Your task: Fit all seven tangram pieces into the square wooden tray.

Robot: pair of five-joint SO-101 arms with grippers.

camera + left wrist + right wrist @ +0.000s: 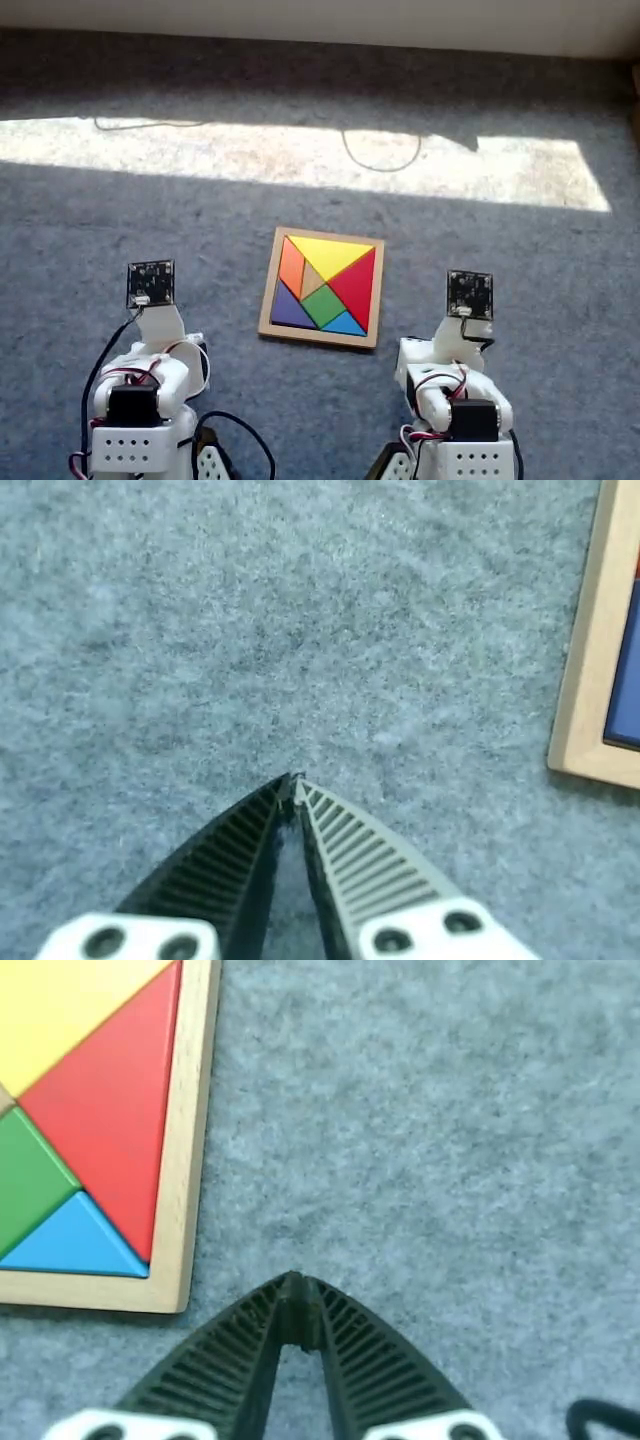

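The square wooden tray (266, 300) lies on the carpet between the two arms, with all its coloured pieces flat inside: yellow triangle (327, 254), red triangle (356, 285), orange piece (291, 270), tan piece (312, 280), green square (322, 305), purple triangle (288, 310) and light blue triangle (346, 323). My left gripper (293, 783) is shut and empty over bare carpet, left of the tray rim (590, 650). My right gripper (295, 1282) is shut and empty, just off the tray's near right corner (170, 1295), beside the red triangle (110, 1110).
Grey-blue carpet (500, 260) surrounds the tray on every side. A thin cable (380, 160) loops across the sunlit strip at the back. Both arm bases (140, 420) (455, 420) stand at the near edge.
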